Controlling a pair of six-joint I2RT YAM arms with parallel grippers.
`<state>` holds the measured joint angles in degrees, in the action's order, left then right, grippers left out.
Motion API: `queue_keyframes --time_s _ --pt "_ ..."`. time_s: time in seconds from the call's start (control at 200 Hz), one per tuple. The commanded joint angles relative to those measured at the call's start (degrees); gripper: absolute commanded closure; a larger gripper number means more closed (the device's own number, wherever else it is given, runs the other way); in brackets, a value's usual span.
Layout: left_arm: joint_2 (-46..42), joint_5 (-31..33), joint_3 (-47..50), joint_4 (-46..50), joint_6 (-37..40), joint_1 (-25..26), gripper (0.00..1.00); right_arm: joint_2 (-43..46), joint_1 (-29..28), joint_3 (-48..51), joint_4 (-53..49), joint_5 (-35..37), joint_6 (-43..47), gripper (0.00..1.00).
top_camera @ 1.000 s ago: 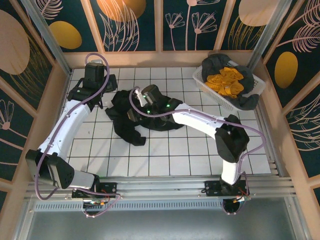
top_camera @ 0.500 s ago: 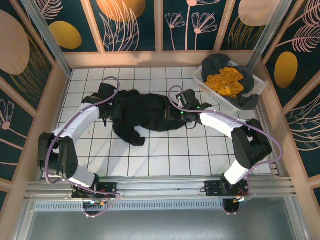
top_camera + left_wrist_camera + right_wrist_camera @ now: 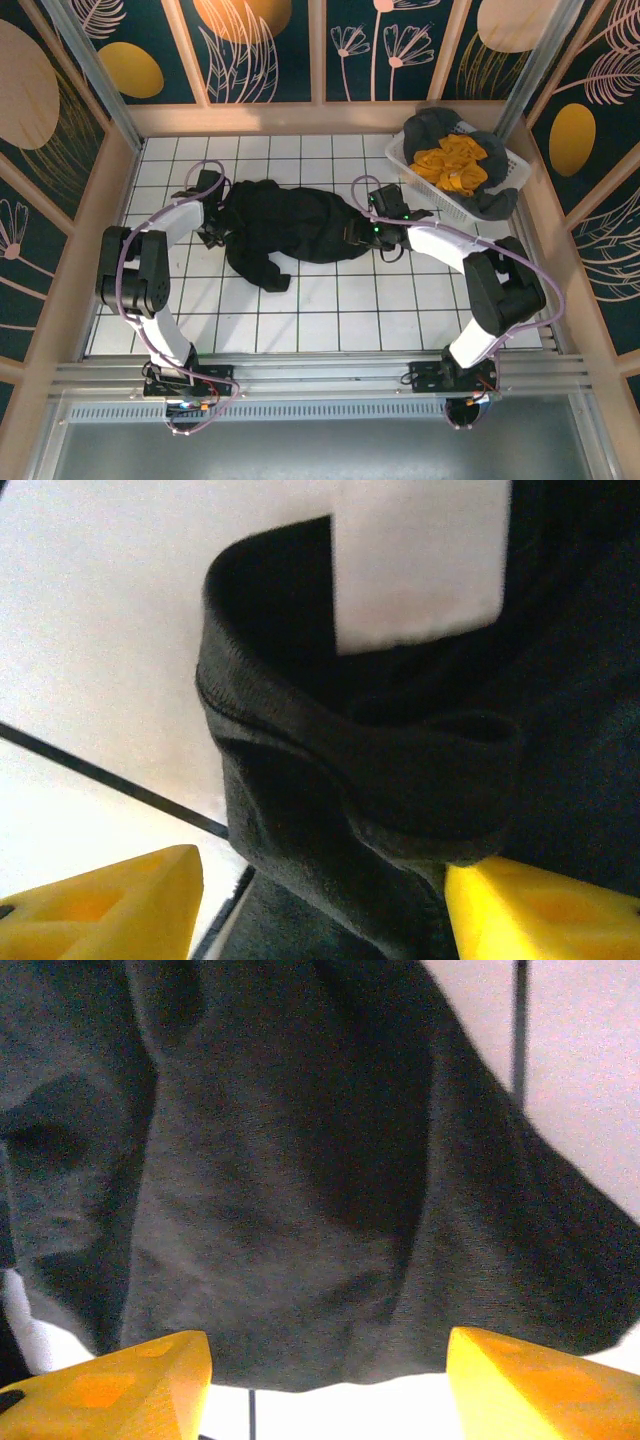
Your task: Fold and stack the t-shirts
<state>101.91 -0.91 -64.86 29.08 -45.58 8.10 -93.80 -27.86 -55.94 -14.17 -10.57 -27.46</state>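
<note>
Black t-shirt (image 3: pixel 290 222) spread out wide across far middle of table (image 3: pixel 330 310). Left gripper (image 3: pixel 212 222) at its left end, jaws apart, hem between. Right gripper (image 3: pixel 365 228) at right end, jaws apart, cloth just ahead.

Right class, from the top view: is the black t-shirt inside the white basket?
No, the black t-shirt lies on the tiled table, apart from the basket.
</note>
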Motion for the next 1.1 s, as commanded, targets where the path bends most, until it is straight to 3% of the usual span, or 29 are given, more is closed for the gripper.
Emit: queue_keyframes --time_s 0.0,0.245,0.616,0.676,0.801,0.971,1.096 --pt "-1.4 -3.0 0.9 -2.9 -9.4 0.2 0.35 0.4 0.4 0.8 -0.5 -0.9 -1.1 0.36" --pt "-7.0 0.1 -0.9 5.6 -13.1 3.0 0.24 -0.5 1.0 0.7 0.2 -1.2 -1.4 0.36" --pt "-4.2 -4.2 3.3 4.4 -10.1 5.3 0.35 -2.4 1.3 -1.0 0.1 -1.5 -1.4 0.37" --pt "-2.1 -4.0 2.5 5.2 -9.1 5.2 0.42 -2.6 1.4 -1.2 0.0 -1.4 -1.5 0.37" --pt "-4.7 1.7 2.4 7.7 -9.1 5.3 0.73 -2.2 1.3 -1.4 -0.3 -0.8 -1.5 0.38" --pt "-11.6 5.9 5.5 10.4 -9.5 5.3 0.76 -1.9 1.8 -0.5 0.1 -0.4 -2.1 0.4" --pt "-16.1 9.5 8.6 12.5 -10.1 5.1 0.93 -2.4 2.1 -0.6 -0.5 0.3 -2.4 0.43"
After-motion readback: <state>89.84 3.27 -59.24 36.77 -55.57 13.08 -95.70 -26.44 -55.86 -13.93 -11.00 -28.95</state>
